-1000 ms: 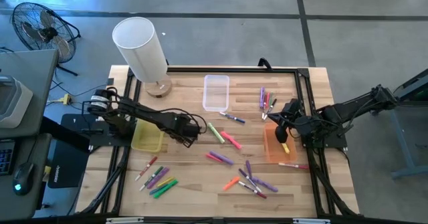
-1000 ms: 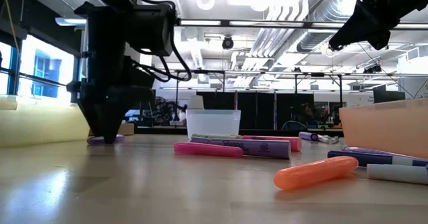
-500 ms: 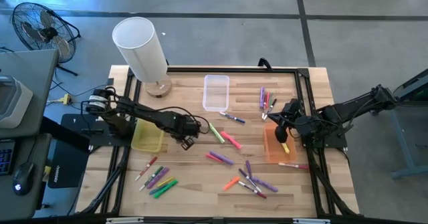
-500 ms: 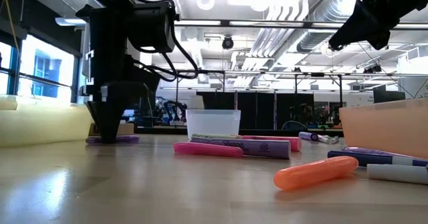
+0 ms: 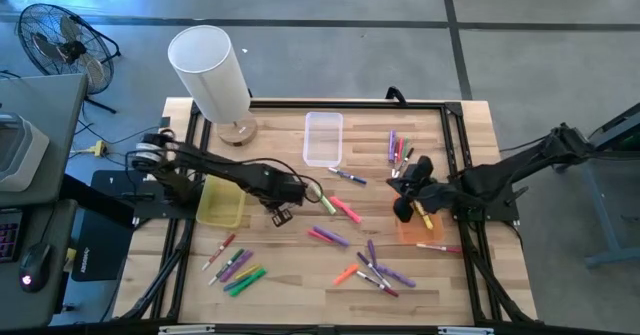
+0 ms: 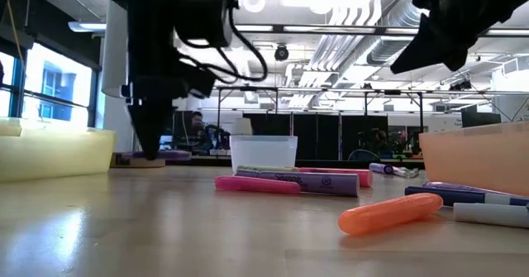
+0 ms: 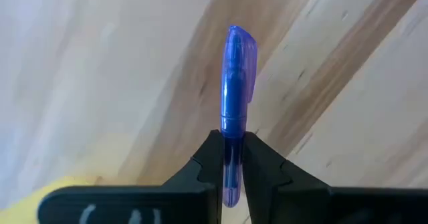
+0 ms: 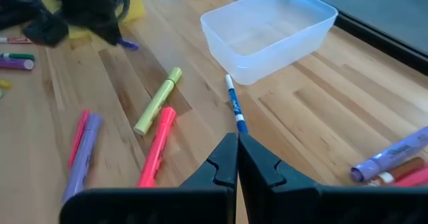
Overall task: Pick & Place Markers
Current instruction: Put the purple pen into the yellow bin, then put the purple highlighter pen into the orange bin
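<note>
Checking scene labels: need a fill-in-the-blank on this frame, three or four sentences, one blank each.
1. The left gripper is shut on a ____ marker.
2. The right gripper is shut and holds ____.
3. The clear bin on the table has ____ markers inside.
4. In the high view, the yellow bin lies toward the ____ arm.

Missing: purple; nothing; no; left

Four cams on one table, quick rundown

One looks straight down over the whole wooden table, one sits at tabletop level facing the room, two ride the wrists up close. Overhead, low and right-wrist cams all catch the clear bin.
</note>
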{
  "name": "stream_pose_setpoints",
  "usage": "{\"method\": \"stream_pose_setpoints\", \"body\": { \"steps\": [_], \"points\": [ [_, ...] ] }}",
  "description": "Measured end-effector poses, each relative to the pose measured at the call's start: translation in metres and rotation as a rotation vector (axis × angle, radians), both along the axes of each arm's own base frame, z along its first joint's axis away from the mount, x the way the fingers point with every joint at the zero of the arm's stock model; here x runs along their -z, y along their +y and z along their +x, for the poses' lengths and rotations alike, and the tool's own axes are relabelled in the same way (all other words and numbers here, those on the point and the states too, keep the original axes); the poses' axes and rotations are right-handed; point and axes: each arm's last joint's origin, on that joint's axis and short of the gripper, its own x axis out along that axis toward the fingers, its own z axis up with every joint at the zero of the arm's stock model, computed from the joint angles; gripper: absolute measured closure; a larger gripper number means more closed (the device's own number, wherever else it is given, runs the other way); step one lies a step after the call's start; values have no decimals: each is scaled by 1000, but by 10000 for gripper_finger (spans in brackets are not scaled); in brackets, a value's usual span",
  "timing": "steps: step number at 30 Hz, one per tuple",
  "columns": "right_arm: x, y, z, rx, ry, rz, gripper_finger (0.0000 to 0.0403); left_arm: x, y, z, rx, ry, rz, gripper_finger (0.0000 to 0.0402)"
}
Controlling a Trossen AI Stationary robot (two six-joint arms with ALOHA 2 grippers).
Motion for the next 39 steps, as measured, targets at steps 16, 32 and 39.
{"method": "stream_pose_setpoints", "body": {
  "steps": [16, 32, 39],
  "points": [
    [5, 1, 23, -113, -1, -39, 401, -85, -7, -111, -380, -117, -13, 375],
    [1, -1, 26, -108, -47, -51, 401, -7, -8, -146, -536, -109, -99, 330],
    [1, -1, 26, -114, -44, -61, 401, -7, -7, -149, -589, -91, -80, 234]
  ]
}}
